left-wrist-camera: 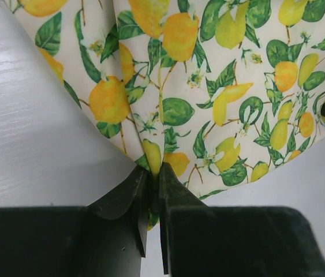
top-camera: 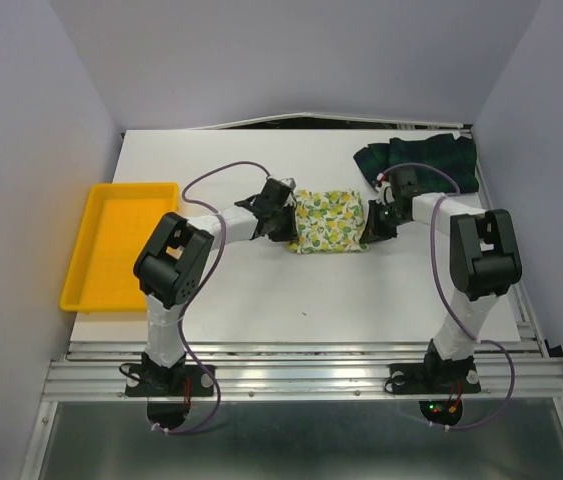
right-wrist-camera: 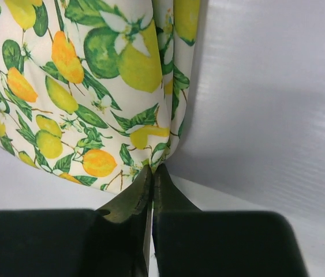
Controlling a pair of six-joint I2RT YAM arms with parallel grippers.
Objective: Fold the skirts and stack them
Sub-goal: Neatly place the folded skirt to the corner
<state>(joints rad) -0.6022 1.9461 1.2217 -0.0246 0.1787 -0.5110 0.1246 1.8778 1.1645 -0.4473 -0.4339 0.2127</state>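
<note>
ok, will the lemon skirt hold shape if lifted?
Likely floppy: lemon skirt creases where the left tool pinches its edge. Probably light: thin cloth, bunched at the right tool. Its middle would likely sag between them.

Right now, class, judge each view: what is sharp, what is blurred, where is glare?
Top external: even light, lemon skirt sharp. Left wrist: print crisp, left gripper dark and underexposed. Right wrist: soft sheen on the table, right gripper nearly black.

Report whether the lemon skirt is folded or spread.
Folded: the lemon skirt is a small compact rectangle, with doubled layers showing at its edge.
</note>
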